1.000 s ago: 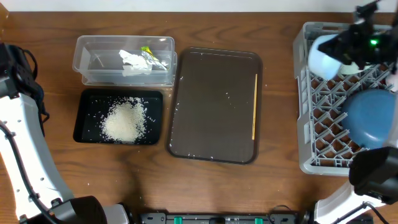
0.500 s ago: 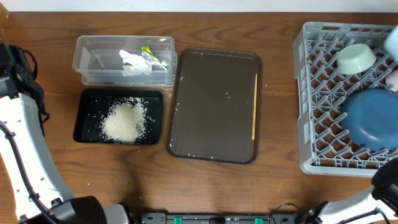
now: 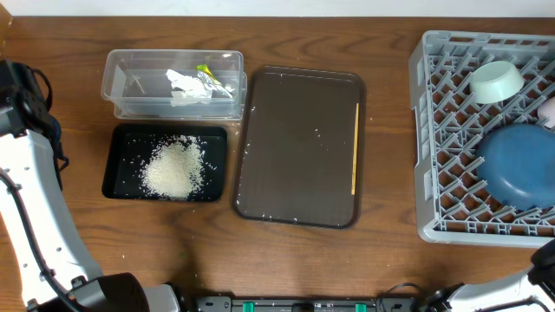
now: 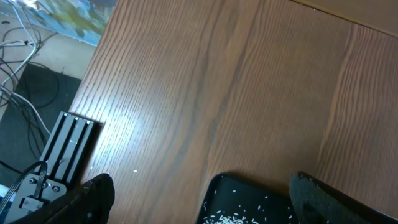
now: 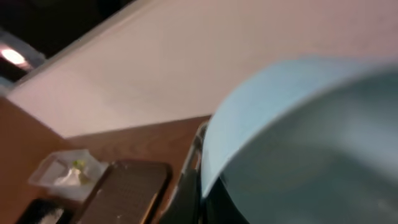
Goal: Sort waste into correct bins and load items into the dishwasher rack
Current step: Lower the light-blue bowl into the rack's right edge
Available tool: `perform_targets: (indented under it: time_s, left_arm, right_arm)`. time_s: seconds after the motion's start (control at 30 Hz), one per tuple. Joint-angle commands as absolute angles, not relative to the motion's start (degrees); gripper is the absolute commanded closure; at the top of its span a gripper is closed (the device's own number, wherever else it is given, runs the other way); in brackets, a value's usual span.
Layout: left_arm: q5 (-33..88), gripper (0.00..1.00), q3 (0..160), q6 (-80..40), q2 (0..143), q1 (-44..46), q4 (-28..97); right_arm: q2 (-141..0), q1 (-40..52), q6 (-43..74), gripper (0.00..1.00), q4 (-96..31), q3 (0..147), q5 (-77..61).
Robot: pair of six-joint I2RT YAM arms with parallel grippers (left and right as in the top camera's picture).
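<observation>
Grained wood table (image 3: 303, 260) holds grey lattice rack (image 3: 451, 147); round blue plate (image 3: 519, 165) inside.

Open tabletop (image 3: 386, 130) between brown tray (image 3: 295, 147) and rack (image 3: 421, 130); chopstick (image 3: 355, 160) lines tray edge.

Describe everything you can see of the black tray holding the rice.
The black tray is shallow, rectangular with rounded corners, apparently glossy plastic. It lies flat on the wooden table, close beside the clear tub and left of the brown serving tray, apart from it. A heap of white rice sits inside, loose grains scattered around. Nothing grips it.
</observation>
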State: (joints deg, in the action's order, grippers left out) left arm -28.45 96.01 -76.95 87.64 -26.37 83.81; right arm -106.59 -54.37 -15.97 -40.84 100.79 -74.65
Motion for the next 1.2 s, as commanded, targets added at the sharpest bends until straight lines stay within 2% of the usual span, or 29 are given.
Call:
perform_targets:
  time_s: [0.0, 0.13, 0.43, 0.7, 0.83, 1.03, 1.17]
  left_arm:
    - [-28.93, 0.08, 96.12, -77.87, 87.24, -26.61, 84.16]
    - [-28.93, 0.08, 96.12, -77.87, 87.24, -26.61, 84.16]
    - [-28.93, 0.08, 96.12, -77.87, 87.24, -26.61, 84.16]
    - [-28.93, 0.08, 96.12, -77.87, 87.24, -26.61, 84.16]
    - [-28.93, 0.08, 96.12, -77.87, 87.24, -26.61, 84.16]
    - [-28.93, 0.08, 96.12, -77.87, 87.24, -26.61, 84.16]
    - [-28.93, 0.08, 96.12, -77.87, 87.24, -26.61, 84.16]
  right_arm:
    - [-105.14, -57.65, -16.16, 0.99, -34.87, 95.33, -84.14]
    - [-105.14, -59.68, -12.32, 0.99, -24.1, 89.03, -84.23]
    - [-105.14, -61.89, -12.25, 0.99, -10.7, 80.31, -83.81]
    - [-106.69, -61.95, -9.96, 0.99, -8.27, 78.26, -74.74]
    - [-109.54, -61.95, -4.82, 0.99, -2.66, 78.26, -77.19]
    - [-115.94, -61.89, 9.02, 0.99, 11.94, 78.26, -80.6]
    - [-118.87, -61.8, 11.33, 0.99, 15.55, 78.26, -82.17]
